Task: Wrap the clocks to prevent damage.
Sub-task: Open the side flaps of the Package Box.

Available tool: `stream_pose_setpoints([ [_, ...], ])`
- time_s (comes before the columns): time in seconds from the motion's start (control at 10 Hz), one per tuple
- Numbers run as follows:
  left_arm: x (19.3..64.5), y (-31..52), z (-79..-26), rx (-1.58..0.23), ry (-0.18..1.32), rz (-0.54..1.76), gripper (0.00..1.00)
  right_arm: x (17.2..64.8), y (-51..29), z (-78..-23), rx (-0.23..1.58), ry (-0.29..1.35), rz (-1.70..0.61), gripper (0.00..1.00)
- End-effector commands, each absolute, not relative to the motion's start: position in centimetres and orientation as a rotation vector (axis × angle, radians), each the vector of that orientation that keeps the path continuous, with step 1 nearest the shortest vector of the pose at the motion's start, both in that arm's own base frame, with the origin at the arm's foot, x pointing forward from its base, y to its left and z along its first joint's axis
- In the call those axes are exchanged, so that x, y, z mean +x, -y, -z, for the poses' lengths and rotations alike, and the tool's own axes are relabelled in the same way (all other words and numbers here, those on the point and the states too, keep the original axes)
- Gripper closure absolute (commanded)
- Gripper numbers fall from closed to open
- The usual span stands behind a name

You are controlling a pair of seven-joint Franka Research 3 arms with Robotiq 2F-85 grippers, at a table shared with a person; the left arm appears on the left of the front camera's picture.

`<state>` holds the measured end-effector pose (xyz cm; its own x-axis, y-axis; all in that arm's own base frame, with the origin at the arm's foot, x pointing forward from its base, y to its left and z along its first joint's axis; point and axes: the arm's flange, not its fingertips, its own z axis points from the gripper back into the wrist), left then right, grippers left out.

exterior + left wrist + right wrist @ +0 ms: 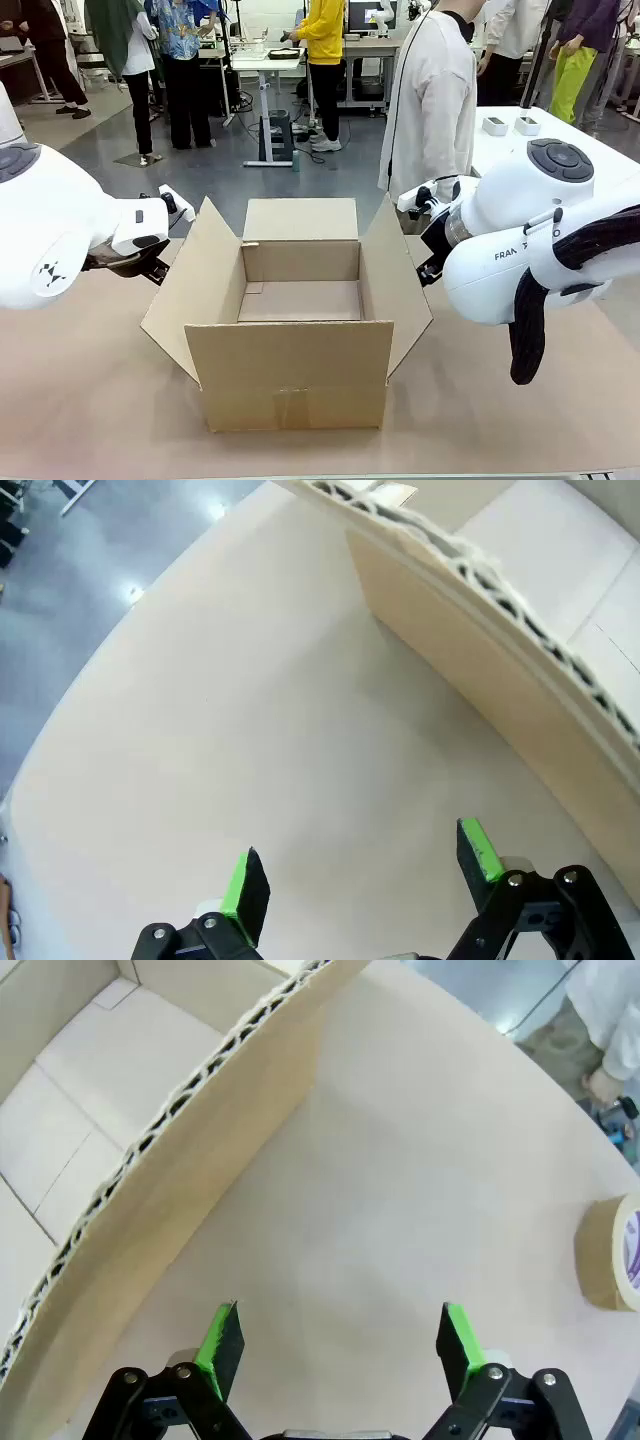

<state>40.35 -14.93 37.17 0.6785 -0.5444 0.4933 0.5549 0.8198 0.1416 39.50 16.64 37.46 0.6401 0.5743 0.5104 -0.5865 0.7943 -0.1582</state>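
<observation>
Front view had the open cardboard box (290,370) sitting squarely between the left gripper (365,865) and right gripper (340,1335), both spread wide, empty, neither nearer.

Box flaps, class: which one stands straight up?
The far flap, at the back; the left flap and right flap lean outward.
</observation>
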Motion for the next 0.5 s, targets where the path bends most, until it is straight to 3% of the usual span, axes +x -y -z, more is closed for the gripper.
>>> stream_pose_setpoints([
  [0.0,40.34,14.93,-37.16,-0.02,0.548,0.617,0.0,39.5,-16.65,-37.46,0.023,0.574,-0.662,0.0],
  [0.4,40.34,14.93,-37.16,-0.02,0.548,0.617,0.0,39.5,-16.65,-37.46,0.023,0.574,-0.662,0.0],
])
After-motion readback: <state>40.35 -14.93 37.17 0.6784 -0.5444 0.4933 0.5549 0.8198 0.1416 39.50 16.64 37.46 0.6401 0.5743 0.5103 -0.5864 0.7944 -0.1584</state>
